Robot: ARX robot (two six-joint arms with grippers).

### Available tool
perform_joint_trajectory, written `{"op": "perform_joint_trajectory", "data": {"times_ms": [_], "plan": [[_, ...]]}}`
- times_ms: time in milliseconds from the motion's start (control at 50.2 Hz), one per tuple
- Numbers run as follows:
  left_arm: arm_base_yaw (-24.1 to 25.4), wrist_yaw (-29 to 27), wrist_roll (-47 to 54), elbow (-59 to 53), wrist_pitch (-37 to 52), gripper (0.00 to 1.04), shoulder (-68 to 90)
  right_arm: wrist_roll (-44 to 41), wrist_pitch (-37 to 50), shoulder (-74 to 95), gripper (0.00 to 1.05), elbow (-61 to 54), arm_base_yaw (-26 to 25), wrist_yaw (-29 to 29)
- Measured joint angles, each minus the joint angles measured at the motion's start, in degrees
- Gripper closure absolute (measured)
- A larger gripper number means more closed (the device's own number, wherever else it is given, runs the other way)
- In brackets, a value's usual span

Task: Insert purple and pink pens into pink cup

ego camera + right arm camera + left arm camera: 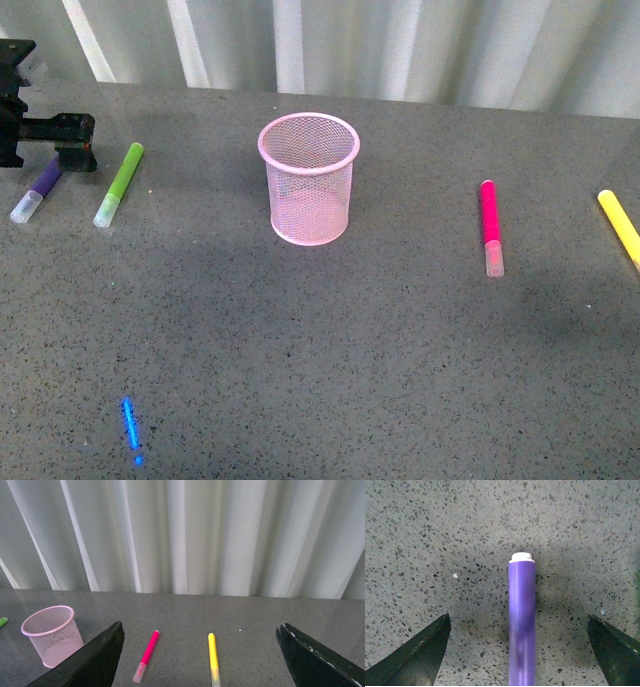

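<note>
The pink mesh cup point(308, 180) stands upright at the table's middle, and also shows in the right wrist view point(52, 636). The purple pen point(36, 190) lies at the far left, partly under my left gripper point(45, 150). In the left wrist view the purple pen point(522, 621) lies between the wide-open fingers point(416, 656), untouched. The pink pen point(491, 226) lies right of the cup; it also shows in the right wrist view point(146, 654). My right gripper point(198, 665) is open and empty, back from the pens, and out of the front view.
A lime green marker point(119, 183) lies just right of the purple pen. A yellow marker point(622, 228) lies at the far right, also in the right wrist view point(213, 657). A pleated white curtain point(400, 45) backs the grey speckled table point(330, 350).
</note>
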Motion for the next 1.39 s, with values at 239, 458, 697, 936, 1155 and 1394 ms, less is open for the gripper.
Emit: {"op": "perform_joint_trajectory", "data": {"times_ms": [239,458,697,936,1155,1394], "plan": [[-0.9,-0.7,0.0,0.6,-1.5,0.36,0.3,0.0,0.0,0.0,0.07,0.0,0.0,0.0],[-2.0,-0.4,-0.2,1.0,-3.0,0.71,0.3,0.0,0.0,0.0,0.07,0.0,0.0,0.0],[-2.4,-0.8,-0.6,0.8,-2.6,0.92,0.0,0.0,0.0,0.0,0.07,0.0,0.0,0.0],[-2.4,-0.3,-1.0,-2.9,4.8,0.92,-2.7,0.0,0.0,0.0,0.07,0.0,0.0,0.0],[-3.8,4.8,-2.1,-10.0,16.9,0.92,-12.0,0.0,0.0,0.0,0.07,0.0,0.0,0.0],[-16.1,8.8,-17.1,-27.5,48.9,0.92,-27.9,0.0,0.0,0.0,0.07,0.0,0.0,0.0]]}}
